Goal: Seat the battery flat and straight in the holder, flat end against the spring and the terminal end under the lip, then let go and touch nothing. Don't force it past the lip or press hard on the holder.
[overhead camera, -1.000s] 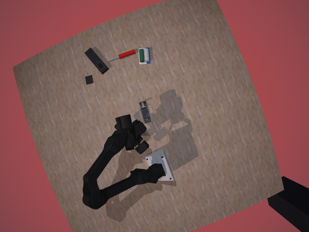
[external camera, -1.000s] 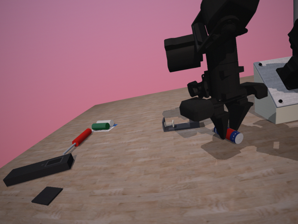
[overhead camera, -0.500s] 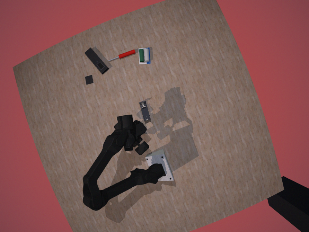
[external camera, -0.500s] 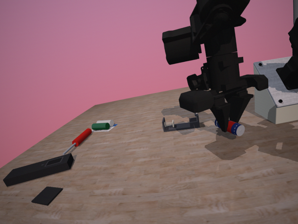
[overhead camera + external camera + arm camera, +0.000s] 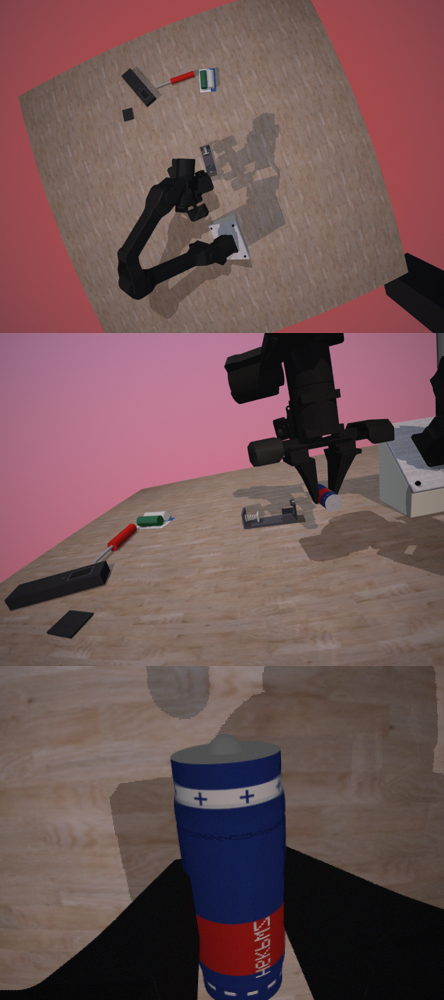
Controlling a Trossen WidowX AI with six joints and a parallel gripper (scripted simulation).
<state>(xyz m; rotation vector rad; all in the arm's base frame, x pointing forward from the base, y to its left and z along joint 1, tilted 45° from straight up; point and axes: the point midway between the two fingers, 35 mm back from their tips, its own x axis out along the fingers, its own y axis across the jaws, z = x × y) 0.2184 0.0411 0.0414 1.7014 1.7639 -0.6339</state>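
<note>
Step in hand: battery carry to the holder. The claw (image 5: 200,197) (image 5: 325,497) (image 5: 231,869) is clenched on the blue-and-red battery (image 5: 325,497) (image 5: 237,866), one finger on each side of the barrel. Battery looks lifted off the desk (image 5: 304,143) (image 5: 215,601) (image 5: 50,766), near the lip end of the battery holder (image 5: 209,161) (image 5: 275,520), not in it. Top view: battery hidden under the arm.

Holder is unfilled: coil spring (image 5: 205,149) (image 5: 252,516) at one end, raised lip (image 5: 292,502) at the other, nearer the claw. Plus terminal (image 5: 225,746) shows at the far end in the wrist view; flat end faces the exterior camera, so it isn't pointing at the spring.

Next: keep height, bring it over the holder and yaw a good way round so flat end faces spring, terminal faces lip. Can't tell if it's level; check that first. Then go in flat end first, ease the coil back, lower the terminal under the lip. Don't ram the lip or lean on the holder. Risk: battery pivoting in the grip if the spring pushes off-axis. Release only once flat and straight, then back off without contact.
</note>
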